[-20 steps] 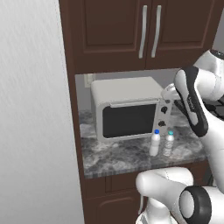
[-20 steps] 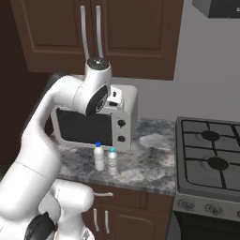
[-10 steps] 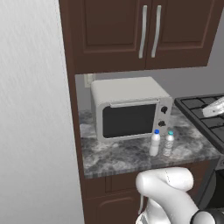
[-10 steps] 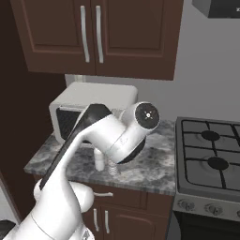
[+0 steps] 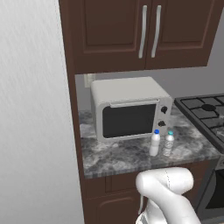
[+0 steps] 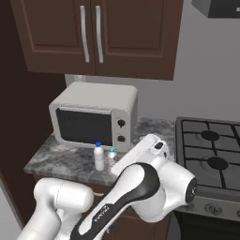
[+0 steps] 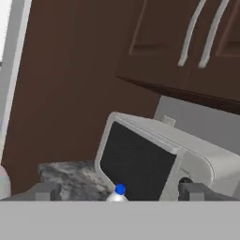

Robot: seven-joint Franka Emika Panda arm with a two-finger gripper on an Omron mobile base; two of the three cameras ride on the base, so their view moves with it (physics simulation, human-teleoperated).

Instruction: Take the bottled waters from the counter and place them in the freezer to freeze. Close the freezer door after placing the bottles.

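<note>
Approaching the bottled waters, we see the hand [image 7: 117, 191] spread wide and holding nothing, its tips flanking the blue-capped bottle [image 7: 117, 196] in the hand view. Both bottles, blue-capped [image 5: 155, 143] and teal-capped [image 5: 169, 144], stand upright and just beside each other on the marble table [image 5: 127, 157], close in front of the microwave [image 5: 129, 107]. We judge the main risk to be a finger striking the neighbouring bottle (or the microwave front) during descent and toppling it, since little room separates them; a tilted approach could also push the target over.
</note>
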